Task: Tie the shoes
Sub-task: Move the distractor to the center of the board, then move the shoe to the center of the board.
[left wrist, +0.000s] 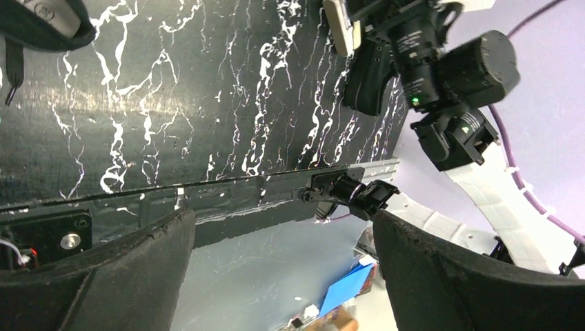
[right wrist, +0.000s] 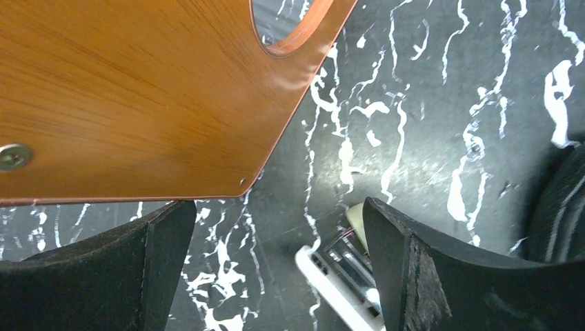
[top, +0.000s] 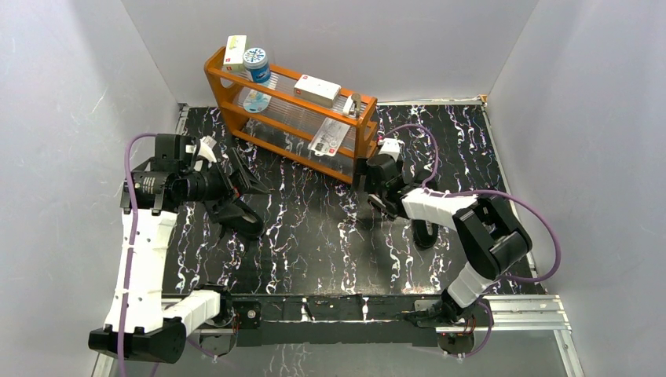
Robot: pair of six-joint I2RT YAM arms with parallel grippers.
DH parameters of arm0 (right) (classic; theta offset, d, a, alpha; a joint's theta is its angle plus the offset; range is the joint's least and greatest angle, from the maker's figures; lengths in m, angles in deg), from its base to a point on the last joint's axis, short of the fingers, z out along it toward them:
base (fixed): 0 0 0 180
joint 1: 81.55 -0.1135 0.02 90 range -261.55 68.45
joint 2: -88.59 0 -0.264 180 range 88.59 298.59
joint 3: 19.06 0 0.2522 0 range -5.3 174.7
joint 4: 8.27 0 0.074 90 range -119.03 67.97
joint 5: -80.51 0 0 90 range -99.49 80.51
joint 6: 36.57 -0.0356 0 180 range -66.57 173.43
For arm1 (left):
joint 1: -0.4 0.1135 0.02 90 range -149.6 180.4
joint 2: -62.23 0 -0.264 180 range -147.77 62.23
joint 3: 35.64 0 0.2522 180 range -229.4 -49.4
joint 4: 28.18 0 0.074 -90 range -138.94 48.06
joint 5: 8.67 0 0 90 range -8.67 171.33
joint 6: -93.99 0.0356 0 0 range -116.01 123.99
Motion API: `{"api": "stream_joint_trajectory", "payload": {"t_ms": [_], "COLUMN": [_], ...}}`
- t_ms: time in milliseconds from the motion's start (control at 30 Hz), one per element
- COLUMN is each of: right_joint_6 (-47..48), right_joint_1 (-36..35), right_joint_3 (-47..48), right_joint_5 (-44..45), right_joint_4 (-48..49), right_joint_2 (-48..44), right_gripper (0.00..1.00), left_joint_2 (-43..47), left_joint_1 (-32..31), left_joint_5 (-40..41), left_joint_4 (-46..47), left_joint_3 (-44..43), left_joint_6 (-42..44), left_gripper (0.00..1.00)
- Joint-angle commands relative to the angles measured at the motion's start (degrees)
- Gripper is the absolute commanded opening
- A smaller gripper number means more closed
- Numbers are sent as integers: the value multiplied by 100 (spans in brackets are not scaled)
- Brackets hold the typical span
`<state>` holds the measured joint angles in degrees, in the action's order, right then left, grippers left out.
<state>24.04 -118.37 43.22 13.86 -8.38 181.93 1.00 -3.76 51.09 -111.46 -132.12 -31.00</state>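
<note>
The left gripper (left wrist: 283, 234) is hanging wide open and empty just beside one black sneaker (top: 239, 217), likely poised for its laces (left wrist: 12, 65); the right gripper (right wrist: 272, 227), equally spread and empty, is facing the orange rack (right wrist: 138, 96), the second sneaker (top: 425, 233) lying behind it

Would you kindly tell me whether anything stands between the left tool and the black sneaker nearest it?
Nothing visible does: only bare black marbled tabletop separates the open left tool from the black lace-up sneaker at its side.
</note>
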Motion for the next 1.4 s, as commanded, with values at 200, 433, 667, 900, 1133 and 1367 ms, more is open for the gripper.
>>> {"api": "stream_joint_trajectory", "payload": {"t_ms": [200, 433, 667, 900, 1133, 1367], "right_joint_6": [1800, 977, 767, 1014, 1167, 1436], "right_joint_1": [358, 299, 160, 157, 157, 157], "right_joint_3": [317, 7, -351, -699, -643, -624], "right_joint_5": [-548, -1767, -2838, -2688, -2370, -2287], "right_joint_4": [250, -1066, -2416, -2876, -3367, -3531], "right_joint_2": [-367, -1747, -2889, -3968, -4483, -4701], "right_gripper": [99, 99, 98, 98, 99, 99], "left_joint_2": [423, -132, -992, -1764, -2337, -2719], "left_joint_1": [43, 58, 171, 401, 660, 683], "left_joint_5": [147, 1777, 2185, 2585, 2067, 2093], "left_joint_4": [969, 785, 814, 819, 1457, 1865], "left_joint_3": [1837, 1992, 1872, 1814, 2414, 2620], "left_joint_6": [-1970, -2546, -3069, -2618, -2410, -2052], "left_gripper": [96, 91, 41, 53, 52, 44]}}
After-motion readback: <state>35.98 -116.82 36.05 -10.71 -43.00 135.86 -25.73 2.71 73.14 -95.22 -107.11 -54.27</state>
